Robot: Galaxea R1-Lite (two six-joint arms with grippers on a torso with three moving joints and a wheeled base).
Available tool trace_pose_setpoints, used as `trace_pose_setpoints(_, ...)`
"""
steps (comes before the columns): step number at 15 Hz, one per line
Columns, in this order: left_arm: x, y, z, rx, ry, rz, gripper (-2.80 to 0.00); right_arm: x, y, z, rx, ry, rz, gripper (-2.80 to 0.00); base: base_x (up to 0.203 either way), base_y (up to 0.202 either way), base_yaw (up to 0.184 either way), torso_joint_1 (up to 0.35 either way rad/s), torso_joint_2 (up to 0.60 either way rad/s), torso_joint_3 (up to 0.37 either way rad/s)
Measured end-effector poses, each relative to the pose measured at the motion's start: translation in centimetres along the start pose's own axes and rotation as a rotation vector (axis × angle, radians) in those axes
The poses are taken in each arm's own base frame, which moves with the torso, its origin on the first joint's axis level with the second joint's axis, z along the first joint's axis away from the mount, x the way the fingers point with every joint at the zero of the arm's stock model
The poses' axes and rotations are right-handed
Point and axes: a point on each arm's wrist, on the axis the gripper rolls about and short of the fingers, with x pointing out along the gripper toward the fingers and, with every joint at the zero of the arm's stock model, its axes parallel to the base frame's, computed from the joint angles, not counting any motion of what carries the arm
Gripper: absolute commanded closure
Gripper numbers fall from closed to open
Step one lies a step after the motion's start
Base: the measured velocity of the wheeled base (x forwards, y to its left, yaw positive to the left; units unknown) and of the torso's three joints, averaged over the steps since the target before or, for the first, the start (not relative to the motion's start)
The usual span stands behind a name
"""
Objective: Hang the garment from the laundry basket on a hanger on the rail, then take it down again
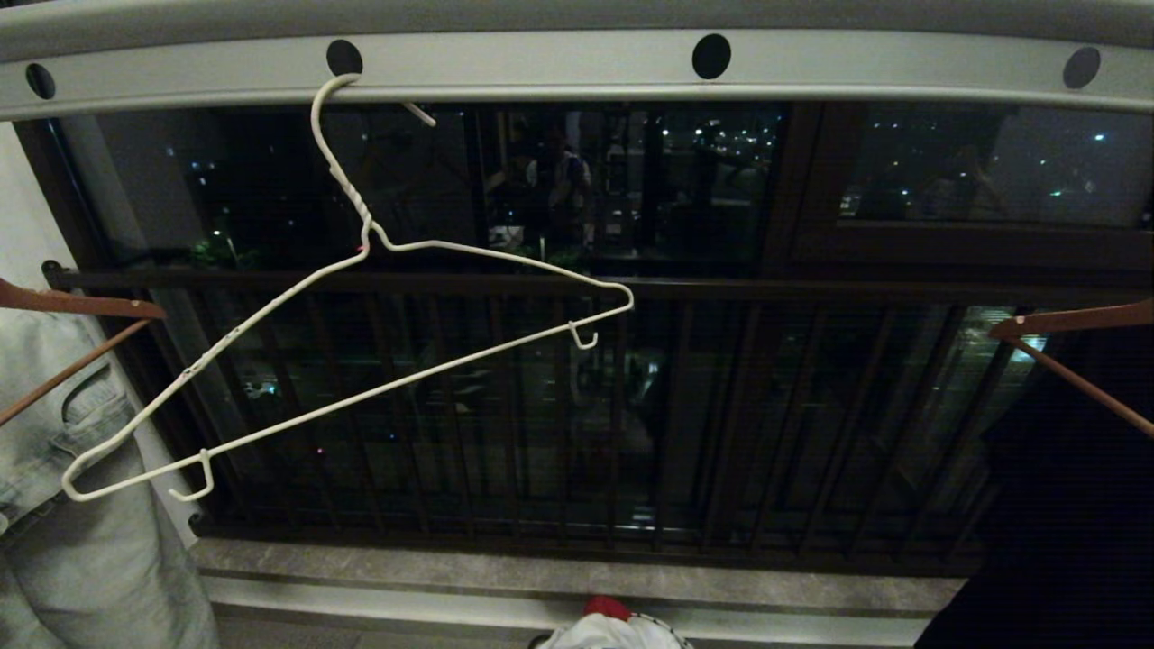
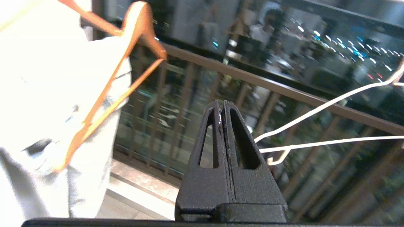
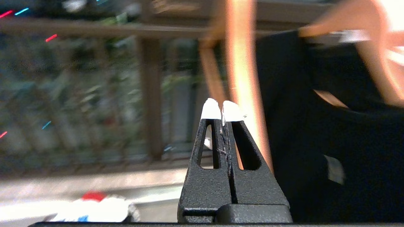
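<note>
- Hanging bare, the hanger (image 1: 361,361) sits in the left half of the head view, its hook through a round hole in the rail (image 1: 577,68), which runs across the top of the frame. It tilts steeply: one shoulder end is low at the left, the other higher near the centre.
- The garment (image 1: 613,634) shows only as white cloth at the bottom centre of the head view, touching a red cloth (image 1: 606,606). The laundry basket cannot be made out for certain there.
- The left gripper (image 2: 221,105) has its jaws pressed together on nothing. In its wrist view the wire hanger lies to the right, apart from the fingertips.
- The right gripper (image 3: 222,108) is likewise closed and empty. In its wrist view it points past a brown wooden hanger (image 3: 243,78) carrying a dark garment (image 3: 331,142).
- Neither arm appears in the head view.
- Pale denim jeans (image 1: 81,505) on another wooden hanger (image 1: 77,306) fill the left edge of the head view, just beside the low end of the wire hanger.
- Risks, as I judge them:
  - The tilt suggests the hanger may be swinging. A reach made too soon could knock the hook out of its hole.
  - The low shoulder end could catch on the jeans.
  - Closed jaws must open before any grasp. Pushing into the cloth shut would only shove it aside.
  - The red cloth lies against the shirt, so a careless pinch could lift the wrong piece or both.
</note>
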Motion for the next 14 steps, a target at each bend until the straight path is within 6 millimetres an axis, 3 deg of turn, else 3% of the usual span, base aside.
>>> trace_pose_setpoints(2,-0.9,0.4,-1.1,-0.001,-0.011,0.012,0.0,-1.5,-0.8,0.7,0.005,-0.003,-0.077,0.0,0.0,0.0,0.0,0.0,0.0,0.0)
trace_pose_setpoints(5,-1.6,1.1,-3.4,0.014,0.007,0.011,0.0,-3.1,-1.1,0.3,-0.004,0.022,-0.18,0.0,0.0,0.0,0.0,0.0,0.0,0.0)
trace_pose_setpoints(8,-1.8,1.7,-6.4,0.033,0.064,-0.04,0.0,-3.6,-0.9,-2.8,-0.004,0.073,-0.168,0.0,0.0,0.0,0.0,0.0,0.0,0.0)
trace_pose_setpoints(12,-2.0,2.7,-12.0,0.112,0.17,-0.163,0.0,-1.4,0.5,-8.4,0.119,0.161,-0.047,0.0,0.0,0.0,0.0,0.0,0.0,0.0)
trace_pose_setpoints(14,-1.8,3.0,-14.1,0.149,0.184,-0.177,0.0,-0.4,1.1,-10.2,0.133,0.145,0.017,0.0,0.0,0.0,0.0,0.0,0.0,0.0)
